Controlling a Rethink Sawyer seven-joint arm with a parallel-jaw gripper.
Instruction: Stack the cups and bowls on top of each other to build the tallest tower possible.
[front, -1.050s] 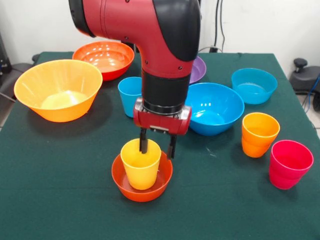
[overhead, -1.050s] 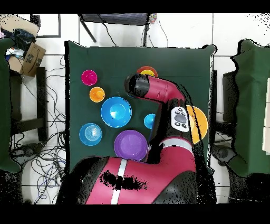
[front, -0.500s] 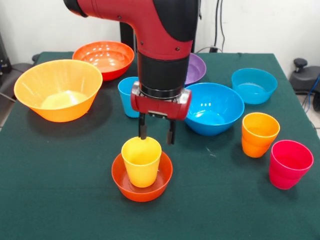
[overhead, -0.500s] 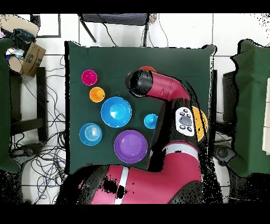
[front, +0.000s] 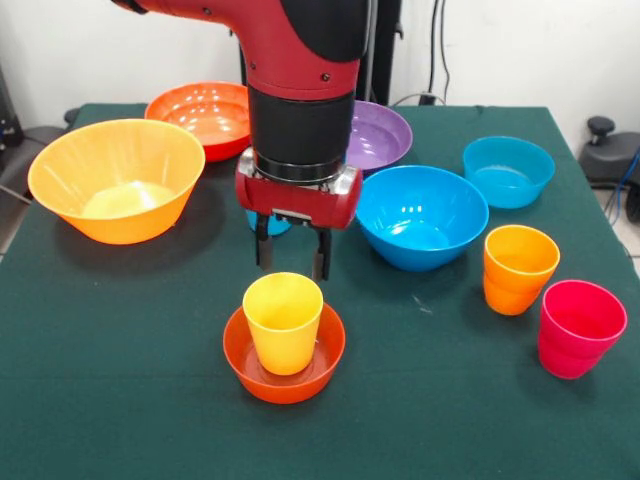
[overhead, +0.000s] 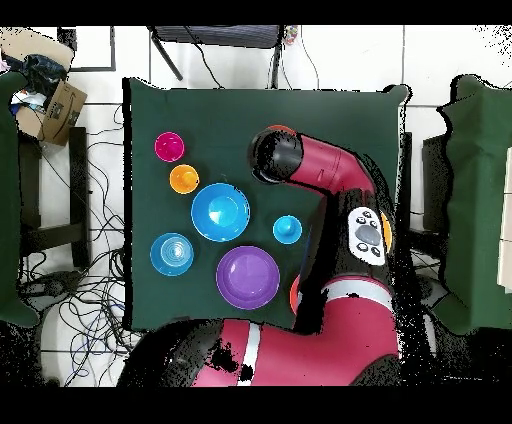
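Standing now: the yellow cup (front: 283, 320) sits upright inside the small red-orange bowl (front: 285, 372), the only stacked pair; this pair is the landmark for all below.
Gripper: the gripper (front: 292, 262) hangs just above and behind the yellow cup's rim, its fingers (front: 263, 246) spread apart and holding nothing.
Change in gripper: a second ago the fingers straddled the cup's rim, one inside it; half a second ago they were just clear of it; now they are higher and shifted a little to the front view's left.
Change in arm: in the overhead view the arm (overhead: 330, 175) has swung towards the picture's right, uncovering more of the blue cup.
Change in pair: cup and bowl lie where they did a second ago.
Blue cup: the blue cup (overhead: 287, 229) stands behind the pair, mostly hidden by the gripper in the front view.
Large blue bowl: the large blue bowl (front: 422, 216) sits behind and to the right of the pair.
Purple bowl: the purple bowl (front: 375, 136) is further back, beyond the large blue bowl.
Teal-blue bowl: the small teal-blue bowl (front: 508, 170) is far back and right.
Orange cup: the orange cup (front: 518, 268) stands well to the right of the pair.
Pinkish red cup: the pinkish red cup (front: 579, 327) is just right of the orange cup, nearer the camera.
Light orange bowl: the large light orange bowl (front: 116, 178) sits behind and left.
Medium red-orange bowl: the medium red-orange bowl (front: 203, 116) is behind that one.
Bench: the bench (front: 120, 380) is covered in dark green cloth.
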